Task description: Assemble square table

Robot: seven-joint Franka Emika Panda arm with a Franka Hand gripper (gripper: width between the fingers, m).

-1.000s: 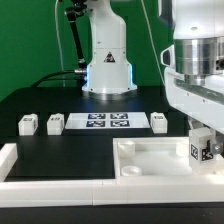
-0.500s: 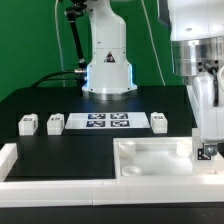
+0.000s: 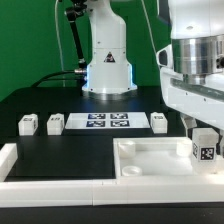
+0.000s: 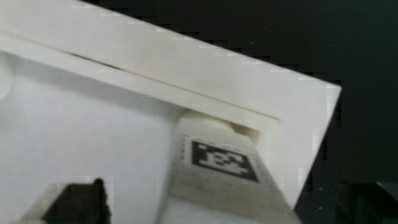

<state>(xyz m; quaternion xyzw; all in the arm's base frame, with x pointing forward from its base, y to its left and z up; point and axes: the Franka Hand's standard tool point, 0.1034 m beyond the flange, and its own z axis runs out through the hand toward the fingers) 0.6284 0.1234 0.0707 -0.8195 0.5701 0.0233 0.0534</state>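
The white square slab (image 3: 155,160) lies at the front, on the exterior view's right. A small white tagged leg (image 3: 204,148) stands upright at its front right corner. My gripper (image 3: 204,142) is straddling this leg. In the wrist view the leg (image 4: 222,160) rises from the slab (image 4: 71,120) between my dark fingers (image 4: 80,200). There is a gap between that finger and the leg, so the gripper (image 4: 222,208) is open around it. Three more legs lie on the black table: two on the exterior view's left (image 3: 29,123) (image 3: 56,123) and one right of the marker board (image 3: 159,121).
The marker board (image 3: 105,121) lies in the middle of the table in front of the arm's base (image 3: 108,70). Long white border rails (image 3: 50,184) run along the front edge and the front left corner (image 3: 8,158).
The wrist was turned narrow-side on half a second ago and has turned back to its wide stance. The leg stays at the slab's corner, its tag facing the exterior view again.
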